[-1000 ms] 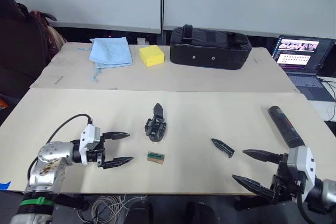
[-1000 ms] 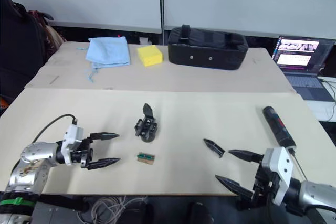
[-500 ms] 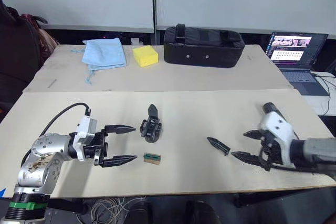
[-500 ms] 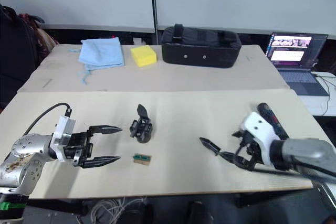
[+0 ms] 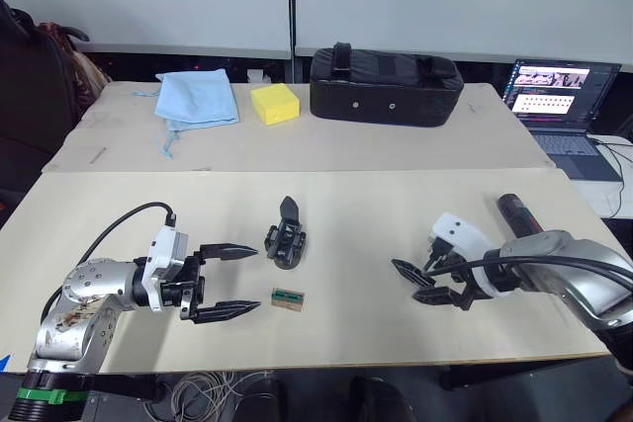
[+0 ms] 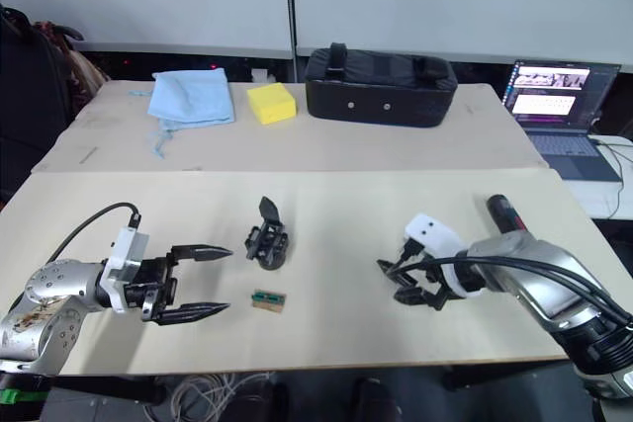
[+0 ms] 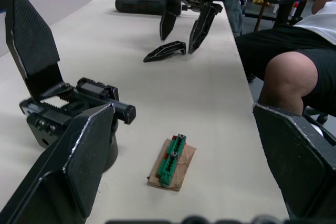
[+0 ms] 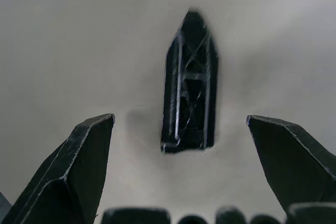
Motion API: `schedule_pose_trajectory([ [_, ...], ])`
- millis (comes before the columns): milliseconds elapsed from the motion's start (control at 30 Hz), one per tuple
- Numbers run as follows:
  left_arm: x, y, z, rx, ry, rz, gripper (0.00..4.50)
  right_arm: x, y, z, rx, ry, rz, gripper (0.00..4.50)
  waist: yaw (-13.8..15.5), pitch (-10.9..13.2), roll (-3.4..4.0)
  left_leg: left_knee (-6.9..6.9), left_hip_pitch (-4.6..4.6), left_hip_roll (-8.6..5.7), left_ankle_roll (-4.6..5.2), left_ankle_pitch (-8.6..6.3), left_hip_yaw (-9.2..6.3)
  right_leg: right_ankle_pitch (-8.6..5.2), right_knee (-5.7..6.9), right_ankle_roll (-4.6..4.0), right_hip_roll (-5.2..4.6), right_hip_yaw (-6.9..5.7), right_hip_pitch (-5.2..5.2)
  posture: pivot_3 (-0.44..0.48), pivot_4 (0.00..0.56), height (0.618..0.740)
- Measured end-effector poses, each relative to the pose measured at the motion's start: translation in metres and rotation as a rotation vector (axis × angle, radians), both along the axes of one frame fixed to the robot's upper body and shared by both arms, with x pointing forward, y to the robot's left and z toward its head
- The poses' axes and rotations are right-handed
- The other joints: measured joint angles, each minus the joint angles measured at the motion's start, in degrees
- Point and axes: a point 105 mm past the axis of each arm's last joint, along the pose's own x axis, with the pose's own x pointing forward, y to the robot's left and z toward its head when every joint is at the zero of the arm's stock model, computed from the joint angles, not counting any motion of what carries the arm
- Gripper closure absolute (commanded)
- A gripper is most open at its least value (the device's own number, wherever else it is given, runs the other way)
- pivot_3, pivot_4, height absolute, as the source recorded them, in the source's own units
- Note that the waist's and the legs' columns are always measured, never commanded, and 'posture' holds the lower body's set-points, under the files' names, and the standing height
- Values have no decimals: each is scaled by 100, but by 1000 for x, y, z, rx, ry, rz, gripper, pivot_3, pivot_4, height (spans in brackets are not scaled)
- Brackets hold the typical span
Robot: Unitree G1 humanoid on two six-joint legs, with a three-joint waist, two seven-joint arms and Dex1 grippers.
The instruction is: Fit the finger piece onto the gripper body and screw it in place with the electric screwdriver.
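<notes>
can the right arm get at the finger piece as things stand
Probably yes: the right gripper hangs open right over the finger piece, which lies flat on the bare table between the jaws, nothing in the way.

Our left black two-fingered gripper sits lower left, fingers spread wide; our right black two-fingered gripper reaches in centre-right, fingers parted.
</notes>
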Motion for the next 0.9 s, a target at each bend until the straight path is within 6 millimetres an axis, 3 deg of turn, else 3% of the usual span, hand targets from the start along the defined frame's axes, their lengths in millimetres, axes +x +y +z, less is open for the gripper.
schedule_pose_trajectory([
  [100,0,-1,1,1,-8,1,0,4,-1,-1,-22,-32,-14,1977,-11,0,0,2,1,2,-1,-1,0,0,2,0,1,-2,1,0,150,740],
  [233,0,-1,2,3,-16,0,0,6,-3,-3,-19,-63,-25,3259,-10,-1,-1,2,1,3,-1,-1,-1,0,2,0,3,-4,2,0,150,740],
  [267,0,-1,2,3,-17,1,0,5,-2,-3,-17,-70,-24,3411,-11,-1,-1,2,1,3,-1,-1,-1,0,2,0,3,-4,2,0,150,740],
  [400,5,1,8,-36,-2,45,0,1,-4,-3,7,-110,-16,3406,-4,0,-2,2,-1,3,-1,0,-2,0,2,0,3,-5,1,0,150,740],
  [500,16,5,32,-156,5,144,0,8,5,13,93,-231,15,3406,-9,3,-6,5,-1,3,2,1,-6,1,5,2,5,-4,2,0,150,740],
  [600,40,3,71,-379,4,295,0,30,33,72,293,-592,61,3406,-18,5,-9,15,-1,4,26,16,-16,9,12,15,15,2,7,0,150,740],
  [700,63,-13,99,-505,24,405,0,37,60,133,389,-914,118,3406,-16,5,-13,20,1,2,40,26,-17,11,16,18,21,3,16,0,150,740],
  [733,69,-20,106,-552,41,426,0,38,68,146,409,-986,121,3406,-14,4,-17,20,2,2,40,26,-16,12,16,21,22,4,18,0,150,740],
  [800,79,-35,116,-619,70,449,0,41,87,158,431,-1072,137,3406,-12,5,-25,20,-1,-2,42,29,-14,19,15,31,22,4,18,0,150,740],
  [900,83,-55,122,-646,112,447,0,41,122,158,440,-1107,190,3406,-38,5,-26,19,-2,-3,42,29,-8,31,17,47,23,11,14,0,150,740],
])
